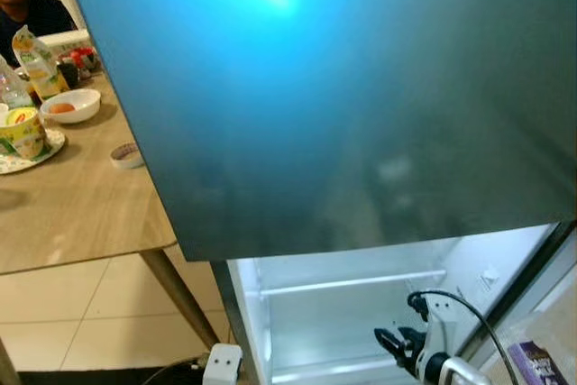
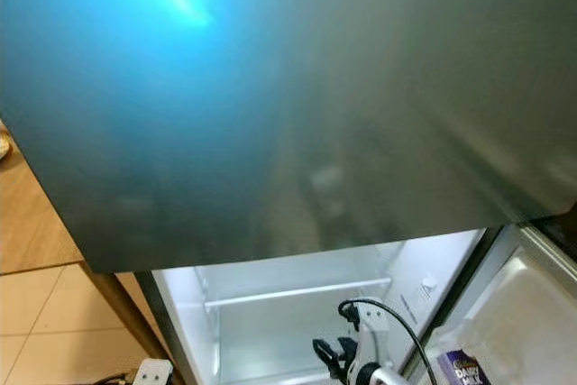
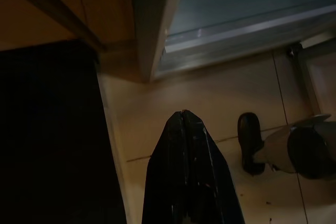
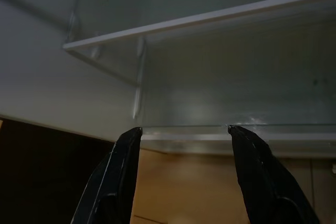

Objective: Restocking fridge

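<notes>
The right arm reaches forward toward the open fridge, and the right gripper is in front of its lit lower compartment, below the glass shelf. Its two black fingers are spread wide apart. The left gripper hangs low, near the fridge's bottom corner, with fingers pressed together.

The wooden table carries a white bowl near its far edge, a cup on a plate, and a roll of tape near its right edge.
</notes>
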`<state>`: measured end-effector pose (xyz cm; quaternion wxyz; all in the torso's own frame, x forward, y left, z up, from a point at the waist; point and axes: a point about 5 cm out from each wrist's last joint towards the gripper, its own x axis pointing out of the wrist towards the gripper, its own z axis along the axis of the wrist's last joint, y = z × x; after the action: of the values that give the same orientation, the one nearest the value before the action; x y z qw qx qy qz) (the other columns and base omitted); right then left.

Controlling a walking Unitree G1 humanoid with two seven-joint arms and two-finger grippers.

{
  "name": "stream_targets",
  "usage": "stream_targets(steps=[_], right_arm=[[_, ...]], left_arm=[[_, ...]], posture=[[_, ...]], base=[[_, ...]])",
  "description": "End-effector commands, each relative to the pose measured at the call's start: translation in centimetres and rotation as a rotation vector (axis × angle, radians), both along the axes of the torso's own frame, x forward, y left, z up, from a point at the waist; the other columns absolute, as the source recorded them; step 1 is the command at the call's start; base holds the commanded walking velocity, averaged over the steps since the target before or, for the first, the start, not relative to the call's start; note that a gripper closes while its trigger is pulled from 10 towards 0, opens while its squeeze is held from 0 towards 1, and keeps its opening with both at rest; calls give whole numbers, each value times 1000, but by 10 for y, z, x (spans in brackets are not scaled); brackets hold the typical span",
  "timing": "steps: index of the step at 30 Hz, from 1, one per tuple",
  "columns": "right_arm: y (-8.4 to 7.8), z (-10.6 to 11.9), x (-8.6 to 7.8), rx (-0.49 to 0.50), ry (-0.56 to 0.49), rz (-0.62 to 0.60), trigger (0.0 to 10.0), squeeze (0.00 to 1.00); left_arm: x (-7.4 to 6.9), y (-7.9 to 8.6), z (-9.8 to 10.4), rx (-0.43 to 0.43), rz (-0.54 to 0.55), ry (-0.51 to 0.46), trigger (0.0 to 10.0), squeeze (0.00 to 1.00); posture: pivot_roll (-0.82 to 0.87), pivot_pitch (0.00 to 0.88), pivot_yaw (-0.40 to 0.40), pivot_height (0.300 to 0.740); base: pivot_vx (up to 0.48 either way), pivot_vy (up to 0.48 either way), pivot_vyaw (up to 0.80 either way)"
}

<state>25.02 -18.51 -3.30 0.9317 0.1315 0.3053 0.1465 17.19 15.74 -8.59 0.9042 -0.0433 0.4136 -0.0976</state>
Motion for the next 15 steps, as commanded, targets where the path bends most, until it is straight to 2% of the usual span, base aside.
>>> stream_targets(steps=[1, 4, 8, 10, 13, 15], right_arm=[[-2, -6, -8, 1, 38, -11, 10000, 0], [-4, -7, -11, 31, 40, -18, 10000, 0], [-9, -12, -17, 2, 76, -36, 10000, 0], [-9, -13, -18, 1, 81, -39, 10000, 0], [-11, -18, -25, -32, 114, -32, 10000, 0], [-13, -23, -33, -91, 145, -13, 10000, 0]], left_arm=[[-11, 9, -5, 29, 8, 49, 10000, 0], [-17, 12, -8, 34, 21, 73, 10000, 0], [-29, 18, -12, 51, 33, 119, 10000, 0], [-30, 18, -13, 53, 35, 124, 10000, 0], [-34, 21, -14, 59, 42, 142, 10000, 0], [-37, 23, -15, 64, 54, 153, 10000, 0]], posture=[[-87, 0, 25, 717], [-87, 0, 25, 725], [-87, 0, 25, 740], [-89, 0, 24, 740], [-89, 0, 24, 740], [-91, 0, 22, 740]], base=[[0, 0, 0], [0, 0, 0], [0, 0, 0], [0, 0, 0], [0, 0, 0], [0, 0, 0]])
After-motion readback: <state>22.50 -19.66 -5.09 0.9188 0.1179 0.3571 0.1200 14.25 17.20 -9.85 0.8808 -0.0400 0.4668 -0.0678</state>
